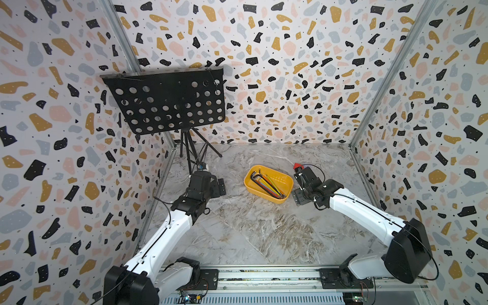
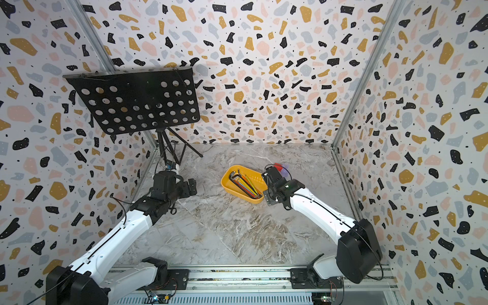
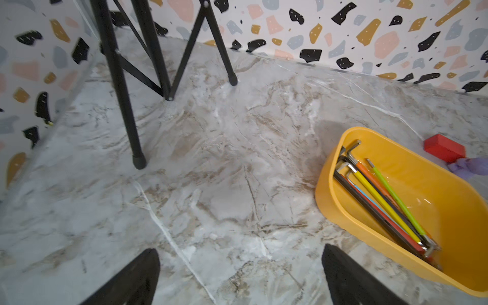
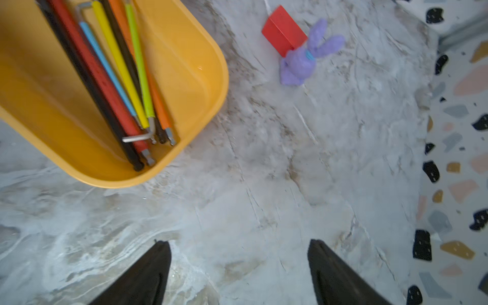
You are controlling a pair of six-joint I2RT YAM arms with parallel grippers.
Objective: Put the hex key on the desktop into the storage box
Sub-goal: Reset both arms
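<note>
Well, the hex keys all lie inside the storage box, a bundle of long coloured shafts in black, red, blue, yellow, orange and green, side by side. Their long axis follows the box's own length, slantwise across the worktop. Most of the bent ends sit at the far end of the box, toward the back wall. The straight tips point to its near corner on the right arm's side, where the light green key shows its silver bend.

The box stands flat on the grey-white marbled worktop with its brownish veins. Just beside the box, the right claw hangs over bare marble, fingers spread wide with nothing between them. The left claw is likewise spread wide and empty, well apart from the box on its other side.

Beyond the box a red block lies just beside a small purple plush rabbit. A black perforated music stand on tripod legs fills the far left corner. Speckled terrazzo-print walls close in three sides.
</note>
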